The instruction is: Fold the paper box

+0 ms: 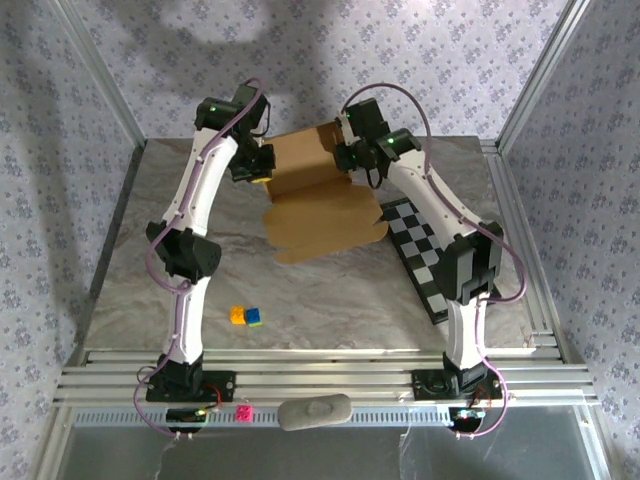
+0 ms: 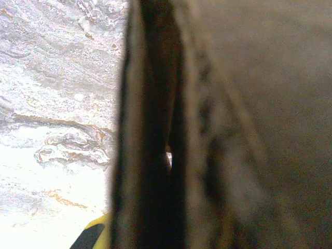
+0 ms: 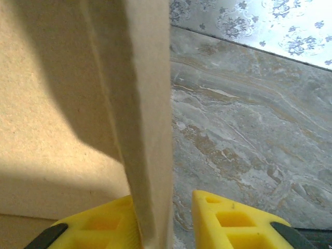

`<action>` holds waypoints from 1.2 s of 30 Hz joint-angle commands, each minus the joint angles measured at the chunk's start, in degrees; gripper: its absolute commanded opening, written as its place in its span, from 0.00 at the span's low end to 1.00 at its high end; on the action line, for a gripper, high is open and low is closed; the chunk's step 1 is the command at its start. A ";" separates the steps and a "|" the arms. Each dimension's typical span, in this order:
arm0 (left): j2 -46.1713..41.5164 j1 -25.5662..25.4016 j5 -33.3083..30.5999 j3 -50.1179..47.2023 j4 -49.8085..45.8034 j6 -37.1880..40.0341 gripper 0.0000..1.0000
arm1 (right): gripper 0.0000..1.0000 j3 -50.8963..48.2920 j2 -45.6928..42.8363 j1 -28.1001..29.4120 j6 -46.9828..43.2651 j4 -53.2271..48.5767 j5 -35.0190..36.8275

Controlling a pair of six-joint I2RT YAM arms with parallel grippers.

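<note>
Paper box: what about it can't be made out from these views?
- Top external: the paper box has its rear side flaps covered by the left gripper and the right gripper.
- Left wrist: the cardboard is too close and blurred, so creases and grip are unreadable.
- Right wrist: its panel runs off the frame's left and top edges.

Lab robot cell: aluminium frame, checkerboard, wallpapered enclosure.

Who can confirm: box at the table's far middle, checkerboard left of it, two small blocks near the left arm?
One thing is wrong: the checkerboard lies right of the box, not left, as the top view shows. The rest stands: the box sits at the far middle of the table, and the two small blocks are near the left arm.
</note>
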 commanded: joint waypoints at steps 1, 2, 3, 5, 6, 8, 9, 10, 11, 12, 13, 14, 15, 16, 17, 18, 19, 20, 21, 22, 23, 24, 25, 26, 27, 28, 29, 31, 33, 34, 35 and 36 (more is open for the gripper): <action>-0.72 0.18 1.06 2.03 -0.21 -0.88 0.00 | 0.23 -1.47 -3.08 0.07 -1.07 1.45 3.64; -0.72 0.10 1.17 2.03 -0.15 -0.93 0.00 | 0.21 -1.26 -2.84 0.03 -1.25 1.31 4.23; -0.69 0.15 1.20 2.03 -0.14 -0.97 0.00 | 0.20 -0.86 -2.49 0.16 -1.18 1.21 4.61; -0.72 0.10 1.30 2.04 -0.06 -0.97 0.00 | 0.20 -0.04 -1.51 0.35 -1.04 1.10 4.86; -0.74 0.10 1.33 2.03 -0.01 -0.93 0.00 | 0.21 0.53 -0.89 0.61 -0.90 0.85 5.12; -0.73 0.14 1.44 2.03 -0.04 -0.97 0.00 | 0.21 1.45 0.20 1.20 -0.82 0.49 5.35; -0.85 0.10 1.45 2.03 -0.13 -0.90 0.00 | 0.20 1.59 0.52 1.42 -0.81 0.59 5.49; -0.81 0.16 1.44 2.07 -0.22 -0.89 0.00 | 0.14 1.86 0.73 1.61 -0.69 0.64 5.79; -0.85 0.10 1.37 2.03 -0.35 -0.80 0.00 | 0.06 2.11 0.94 1.82 -0.60 0.55 6.66; -0.89 0.14 1.33 2.03 -0.30 -0.86 0.00 | 0.00 2.47 1.17 2.07 -0.49 0.33 8.11; -0.94 0.10 1.27 2.03 -0.37 -0.87 0.00 | 0.00 3.05 1.54 2.35 -0.30 -0.14 10.32; -0.98 0.15 1.30 2.03 -0.26 -0.88 0.00 | 0.00 3.47 1.82 2.73 -0.36 -0.60 12.25; -0.98 0.12 1.33 2.03 -0.24 -0.87 0.00 | 0.00 3.68 2.01 3.08 -0.17 -0.87 14.61; -0.98 0.17 1.34 2.03 -0.23 -0.83 0.00 | 0.00 3.83 2.18 3.54 0.10 -1.17 17.55; -0.98 0.19 1.28 2.03 -0.22 -0.88 0.00 | 0.00 3.91 2.33 3.96 0.15 -1.49 20.23; -0.90 0.19 1.31 2.03 -0.32 -0.89 0.00 | 0.00 3.89 2.43 4.55 0.19 -1.70 23.40; -0.91 0.27 1.31 2.03 -0.28 -0.89 0.00 | 0.00 3.76 2.51 4.97 0.01 -1.86 25.76; -0.90 0.29 1.26 2.05 -0.19 -0.89 0.00 | 0.00 3.64 2.50 5.37 -0.02 -1.97 27.81; -0.83 0.27 1.26 2.03 -0.12 -0.97 0.00 | 0.00 3.45 2.68 5.68 -0.11 -2.13 30.04; -0.74 0.29 1.18 2.03 -0.07 -0.97 0.00 | 0.00 3.45 2.72 5.79 -0.12 -2.47 31.64; -0.72 0.27 1.18 2.03 -0.05 -0.97 0.00 | 0.00 3.28 2.74 6.12 0.14 -2.81 33.29; -0.68 0.27 1.10 2.03 -0.08 -1.06 0.00 | 0.00 3.06 2.72 6.22 0.02 -2.93 34.04; -0.63 0.27 1.10 2.08 -0.06 -1.06 0.00 | 0.00 2.71 2.53 6.44 -0.03 -2.80 34.60; -0.54 0.27 1.01 2.04 -0.14 -1.06 0.00 | 0.00 2.46 2.39 6.64 -0.03 -2.77 35.71; -0.54 0.27 0.91 2.05 -0.14 -1.06 0.00 | 0.00 2.31 2.29 6.87 -0.01 -2.81 36.07; -0.48 0.32 0.83 2.03 -0.14 -1.06 0.00 | 0.00 2.22 2.20 7.12 0.05 -2.77 36.09; -0.46 0.37 0.82 2.03 -0.14 -1.06 0.00 | 0.00 2.21 2.11 7.27 0.33 -2.77 36.21; -0.37 0.39 0.87 2.03 -0.06 -1.10 0.00 | 0.00 2.22 2.11 7.75 0.32 -2.66 36.00; -0.36 0.37 0.82 2.03 0.02 -1.15 0.00 | 0.00 2.22 1.94 7.89 0.58 -2.70 34.22; -0.37 0.44 0.82 2.03 0.03 -1.15 0.00 | 0.00 2.26 1.78 7.98 0.52 -2.59 33.19; -0.36 0.45 0.85 2.14 0.03 -1.15 0.00 | 0.00 2.22 1.67 8.07 0.54 -2.54 32.39; -0.37 0.54 0.82 2.17 0.03 -1.15 0.00 | 0.00 2.13 1.43 8.07 0.51 -2.47 31.02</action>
